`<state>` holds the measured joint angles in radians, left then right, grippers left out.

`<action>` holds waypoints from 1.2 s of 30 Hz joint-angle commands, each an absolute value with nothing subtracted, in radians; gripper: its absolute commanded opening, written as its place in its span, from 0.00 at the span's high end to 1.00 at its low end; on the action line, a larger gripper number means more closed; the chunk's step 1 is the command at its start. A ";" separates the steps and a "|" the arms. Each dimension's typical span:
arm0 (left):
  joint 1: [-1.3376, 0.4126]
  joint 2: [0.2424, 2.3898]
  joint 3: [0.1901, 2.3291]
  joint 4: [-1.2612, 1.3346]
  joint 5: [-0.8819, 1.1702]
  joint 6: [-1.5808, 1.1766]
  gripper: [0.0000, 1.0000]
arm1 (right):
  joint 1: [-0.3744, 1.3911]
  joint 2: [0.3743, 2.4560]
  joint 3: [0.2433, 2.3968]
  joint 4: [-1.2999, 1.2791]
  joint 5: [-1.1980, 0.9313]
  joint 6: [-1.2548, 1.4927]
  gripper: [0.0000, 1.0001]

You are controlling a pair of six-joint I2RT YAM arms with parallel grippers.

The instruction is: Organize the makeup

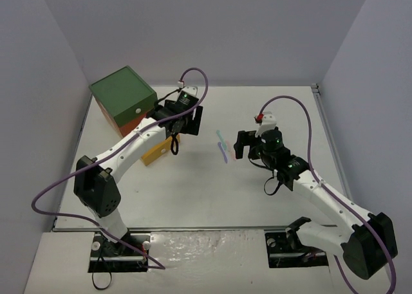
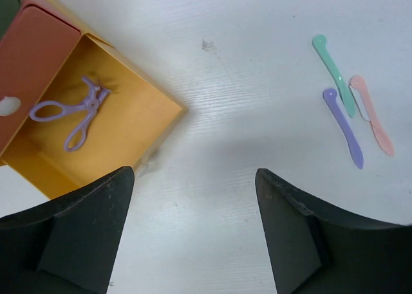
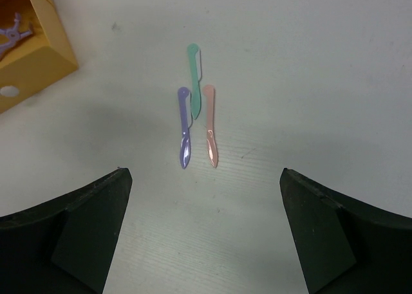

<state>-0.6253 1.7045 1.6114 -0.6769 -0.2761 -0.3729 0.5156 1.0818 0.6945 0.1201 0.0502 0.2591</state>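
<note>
Three thin pieces, a teal tool (image 3: 194, 78), a purple tool (image 3: 185, 130) and a pink tool (image 3: 210, 127), lie side by side on the desk (image 3: 309, 69), well right of the open yellow drawer (image 2: 129, 127). A purple eyelash curler (image 2: 90, 105) lies inside that drawer. The left jaws and right jaws both stand apart, gripping nothing.

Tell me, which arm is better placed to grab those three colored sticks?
Probably right: the right gripper, open, faces the three tools squarely; the left gripper sits by the yellow drawer.
</note>
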 commanded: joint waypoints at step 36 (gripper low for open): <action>-0.456 1.889 1.509 -0.693 0.155 -0.213 0.48 | 0.508 1.035 0.661 0.156 0.067 0.251 0.03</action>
